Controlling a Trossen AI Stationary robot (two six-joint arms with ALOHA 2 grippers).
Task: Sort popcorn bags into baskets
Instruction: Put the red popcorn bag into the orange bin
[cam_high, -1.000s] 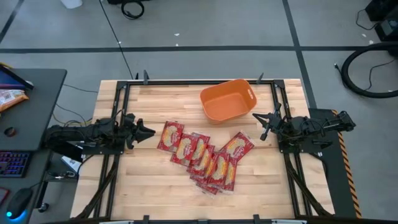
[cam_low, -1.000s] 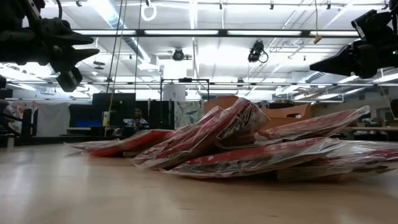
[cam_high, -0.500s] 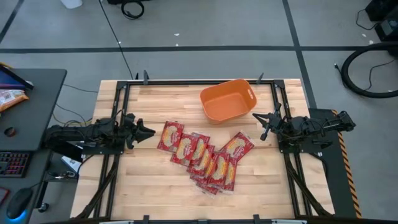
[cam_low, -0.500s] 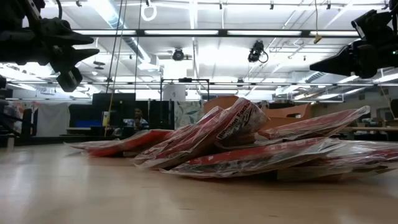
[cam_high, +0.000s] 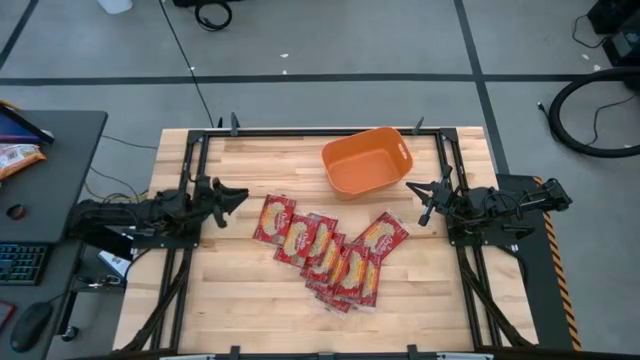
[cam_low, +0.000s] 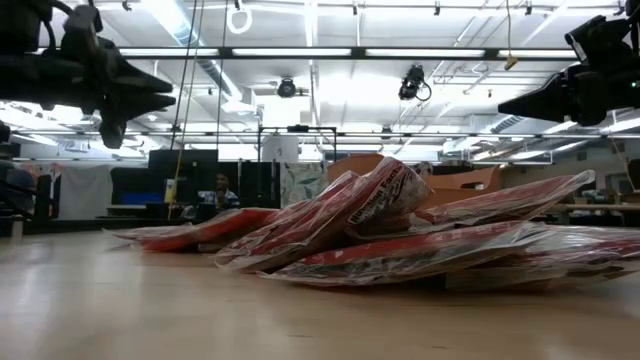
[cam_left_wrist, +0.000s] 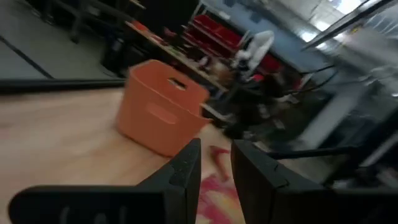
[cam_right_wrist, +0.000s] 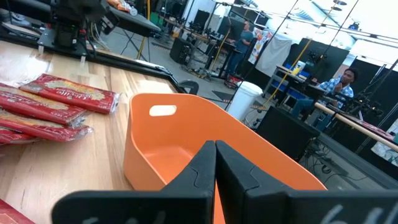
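We see the popcorn bags (cam_high: 328, 250) lying in an overlapping heap mid-desk (cam_high: 240, 290), short of the empty orange basket (cam_high: 367, 161) at the desk's far edge. Left of the heap, our left gripper (cam_high: 232, 196) hangs above the wood, fingers slightly parted and holding nothing. Right of the basket's near corner, our right gripper (cam_high: 420, 197) hovers, fingers pressed together, pointing toward the basket.
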